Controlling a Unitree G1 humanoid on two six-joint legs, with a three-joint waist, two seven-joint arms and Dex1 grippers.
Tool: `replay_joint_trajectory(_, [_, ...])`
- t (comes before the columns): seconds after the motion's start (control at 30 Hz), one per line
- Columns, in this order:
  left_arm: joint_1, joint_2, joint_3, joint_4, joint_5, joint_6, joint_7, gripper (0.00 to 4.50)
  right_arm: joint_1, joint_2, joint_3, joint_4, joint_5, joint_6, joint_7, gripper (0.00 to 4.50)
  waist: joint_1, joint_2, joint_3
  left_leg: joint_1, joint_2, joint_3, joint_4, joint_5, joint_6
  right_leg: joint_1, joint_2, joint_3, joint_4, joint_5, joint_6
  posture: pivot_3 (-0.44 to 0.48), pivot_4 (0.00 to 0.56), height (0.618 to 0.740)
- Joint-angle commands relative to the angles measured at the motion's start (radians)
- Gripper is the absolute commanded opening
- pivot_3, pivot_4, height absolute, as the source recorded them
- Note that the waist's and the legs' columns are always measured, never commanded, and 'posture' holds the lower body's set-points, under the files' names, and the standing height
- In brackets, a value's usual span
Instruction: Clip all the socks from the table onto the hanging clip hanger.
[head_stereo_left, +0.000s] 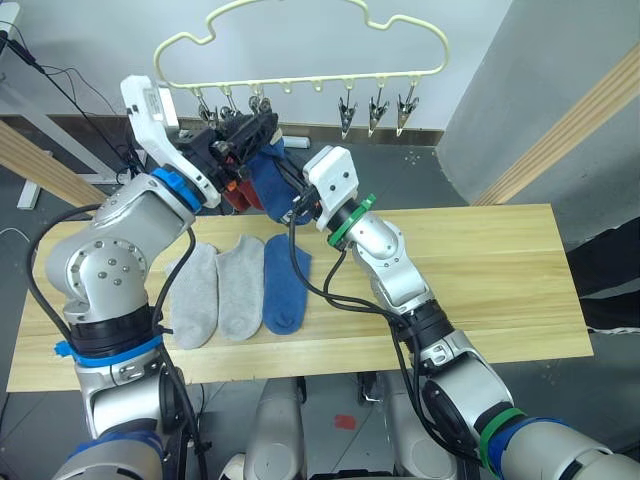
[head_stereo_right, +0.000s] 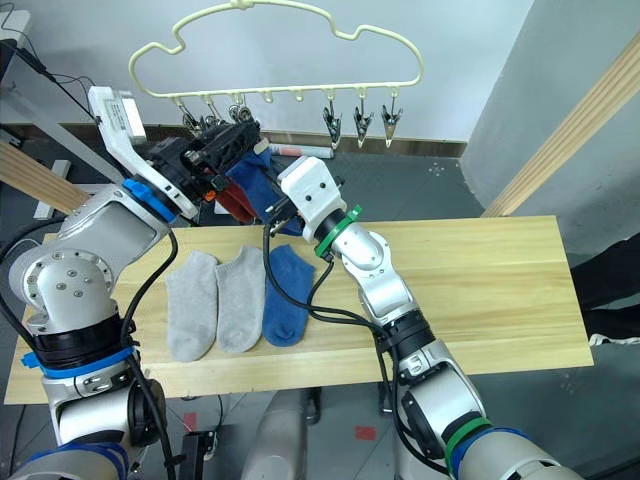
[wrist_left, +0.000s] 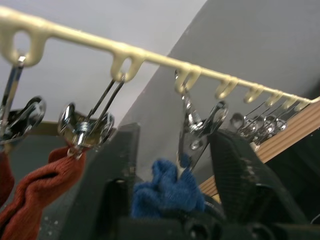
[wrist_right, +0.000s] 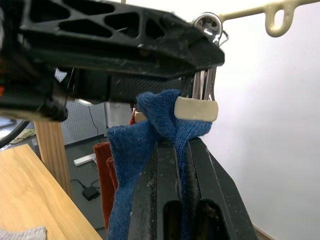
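Observation:
The pale yellow clip hanger (head_stereo_left: 310, 80) hangs above the table's (head_stereo_left: 480, 280) far edge. Two brick red socks (head_stereo_left: 238, 193) dangle from its leftmost clips. My right gripper (wrist_right: 180, 142) is shut on a blue sock (wrist_right: 150, 150) and holds its cuff up at the third clip (wrist_left: 197, 130). My left gripper (wrist_left: 175, 145) is open, one finger on each side of that clip, with the blue cuff (wrist_left: 167, 192) between them. Three clips (head_stereo_left: 378, 112) on the right hang free. On the table lie two grey socks (head_stereo_left: 195, 295) (head_stereo_left: 240, 285) and one blue sock (head_stereo_left: 285, 285).
Slanted wooden poles of a frame stand at the right (head_stereo_left: 570, 130) and at the left (head_stereo_left: 40, 165). A white desk leg and cables (head_stereo_left: 40, 90) are at the far left on the floor. The table's right half is bare wood.

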Motion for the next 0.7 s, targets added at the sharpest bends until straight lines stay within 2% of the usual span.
replay_joint_trajectory(0.03, [0.020,0.041,-0.008,-0.074,0.016,-0.032,-0.048,3.56,-0.011,0.022,0.014,-0.011,0.017,0.009,0.025,0.00,-0.001,0.000,0.000,0.000,0.000,0.000,0.000,0.000,0.000,0.000,0.000,0.000,0.000,0.000,0.000,0.013,0.449,0.740])
replay_joint_trajectory(0.13, [0.040,0.062,-0.024,-0.086,0.047,-0.052,-0.070,3.59,0.001,0.010,0.023,-0.016,0.013,0.048,0.045,0.74,0.001,0.000,0.000,0.000,0.000,0.000,0.000,0.000,0.000,0.000,0.000,0.000,0.000,0.000,0.000,0.018,0.447,0.740])
replay_joint_trajectory(0.33, [0.074,0.079,-0.043,-0.110,0.088,-0.087,-0.104,3.59,0.093,-0.076,0.064,-0.136,-0.065,0.143,0.050,2.77,0.009,0.000,0.000,0.000,0.000,0.000,0.000,0.000,0.000,0.000,0.000,0.000,0.000,0.000,0.000,0.018,0.449,0.740])
replay_joint_trajectory(0.4, [0.103,0.119,-0.050,-0.127,0.117,-0.110,-0.155,3.59,0.165,-0.145,0.078,-0.235,-0.100,0.171,0.065,2.77,0.016,0.000,0.000,0.000,0.000,0.000,0.000,0.000,0.000,0.000,0.000,0.001,0.000,0.000,0.000,0.018,0.449,0.740])
replay_joint_trajectory(0.57, [0.226,0.266,-0.087,-0.181,0.209,-0.236,-0.382,3.59,0.340,-0.306,0.061,-0.527,-0.083,0.302,0.143,2.77,0.021,0.000,0.000,0.000,0.000,0.000,-0.001,0.000,0.000,0.000,0.000,0.001,-0.001,0.000,0.000,0.022,0.448,0.740])
replay_joint_trajectory(0.7, [0.280,0.319,-0.116,-0.212,0.236,-0.304,-0.516,3.59,0.429,-0.366,0.021,-0.748,-0.042,0.455,0.165,2.77,0.019,0.000,0.000,0.001,0.000,0.000,-0.001,0.001,-0.001,0.000,0.000,0.001,0.000,-0.003,0.006,0.019,0.447,0.740])
